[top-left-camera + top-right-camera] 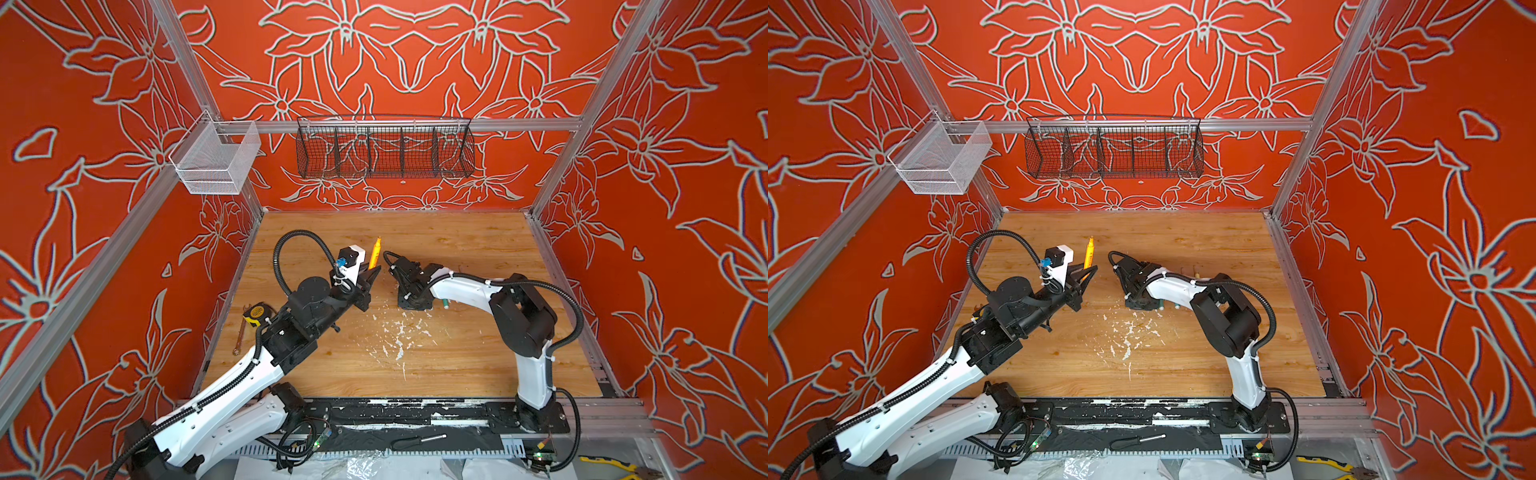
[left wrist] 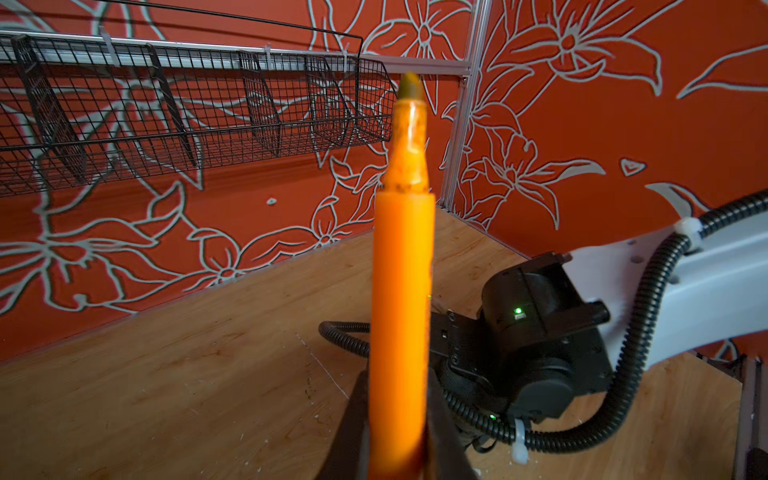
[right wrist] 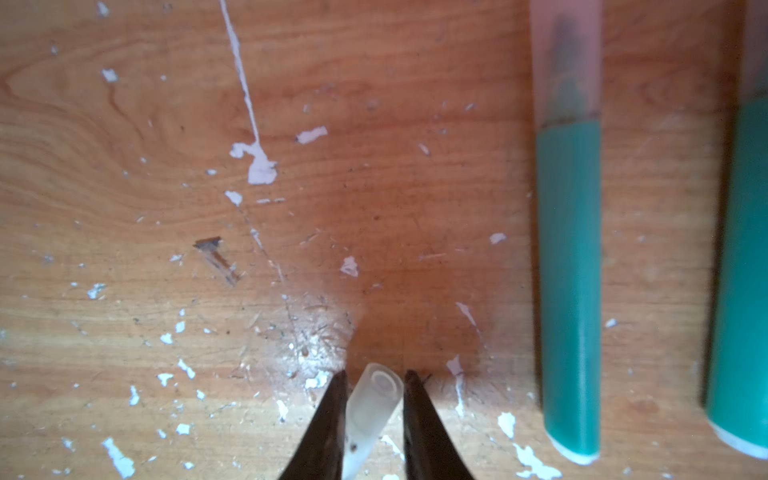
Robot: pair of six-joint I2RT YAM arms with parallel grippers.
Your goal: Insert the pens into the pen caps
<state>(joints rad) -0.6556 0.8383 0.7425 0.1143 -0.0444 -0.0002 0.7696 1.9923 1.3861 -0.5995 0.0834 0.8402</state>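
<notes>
Front rail: a black-handled screwdriver point(image 1: 419, 439) lies along it.

Worktop point(image 1: 478, 365), near the middle: scattered white paint flecks point(image 1: 397, 338).

Just beyond them your right pincer point(image 3: 376, 374) is down at the wood. Its fingers are narrow and flank a clear pen cap point(image 3: 370, 409) that lies tilted between them. You cannot tell whether it is gripped.

Beside it lies a teal pen point(image 3: 569, 270), its tip under a clear cap. A second teal pen point(image 3: 744, 270) lies parallel to it, apart.

To the left, your left pincer point(image 1: 372, 274) is clamped on the orange pen point(image 1: 375, 251). The pen is raised off the worktop with its bare tip pointing up.

Back wall: a black wire basket point(image 1: 384, 149) hangs there.
</notes>
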